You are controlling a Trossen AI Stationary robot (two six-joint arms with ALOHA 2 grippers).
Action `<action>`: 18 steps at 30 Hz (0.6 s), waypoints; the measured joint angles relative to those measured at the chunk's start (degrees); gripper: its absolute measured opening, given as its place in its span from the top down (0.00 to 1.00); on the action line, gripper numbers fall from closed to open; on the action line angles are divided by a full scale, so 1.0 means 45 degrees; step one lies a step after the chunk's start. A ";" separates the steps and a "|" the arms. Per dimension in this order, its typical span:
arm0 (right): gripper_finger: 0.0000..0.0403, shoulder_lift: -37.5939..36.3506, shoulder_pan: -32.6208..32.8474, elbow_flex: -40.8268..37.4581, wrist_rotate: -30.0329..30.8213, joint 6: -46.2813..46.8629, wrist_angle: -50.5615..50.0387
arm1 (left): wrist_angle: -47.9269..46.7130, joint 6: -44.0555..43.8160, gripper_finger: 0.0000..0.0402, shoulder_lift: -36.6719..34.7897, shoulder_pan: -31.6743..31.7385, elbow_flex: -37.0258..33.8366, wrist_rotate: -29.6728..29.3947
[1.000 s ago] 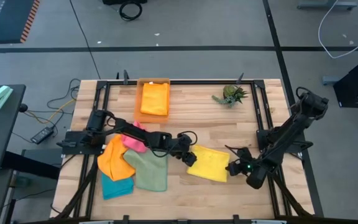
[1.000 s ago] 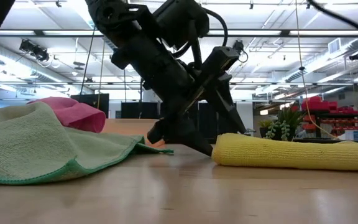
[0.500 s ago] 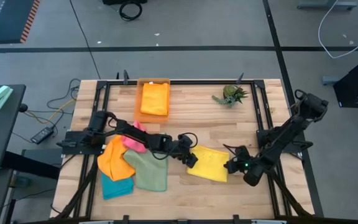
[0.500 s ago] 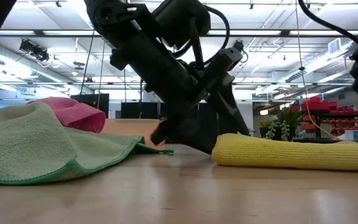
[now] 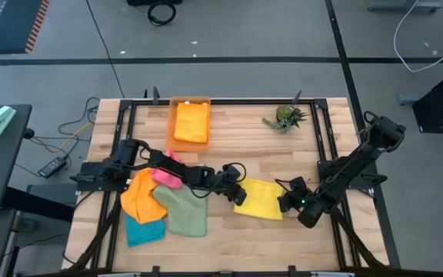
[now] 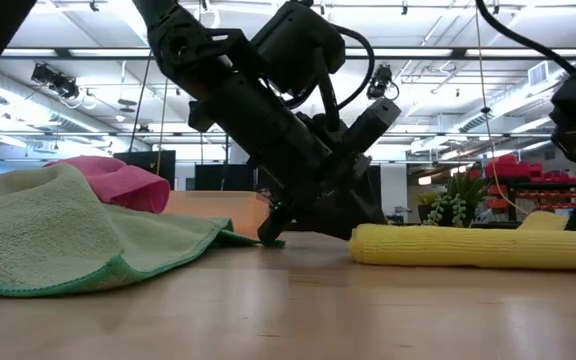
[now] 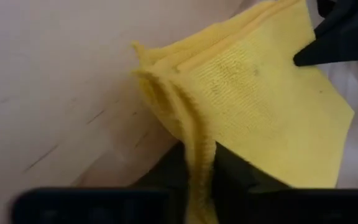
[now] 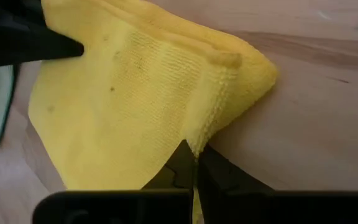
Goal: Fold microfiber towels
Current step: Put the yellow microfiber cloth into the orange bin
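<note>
Folded yellow towel (image 5: pixel 258 198) lies flat, beside heaped orange, pink, green, teal towels (image 5: pixel 158 201).

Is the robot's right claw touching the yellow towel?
Touching. The right wrist view shows the right gripper shut on the yellow towel, with a pinched corner of cloth running down between its two dark fingers.

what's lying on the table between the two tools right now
The yellow towel, seen in the high view. The left tool is shut on its left edge and the right tool is shut on its right edge; nothing else lies between them.
</note>
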 joint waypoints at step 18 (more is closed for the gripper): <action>0.99 -0.2056 -0.3543 0.3905 0.0164 -0.5651 -0.3513 | -0.3823 0.2133 0.97 -0.4607 0.1114 -0.0100 -0.0647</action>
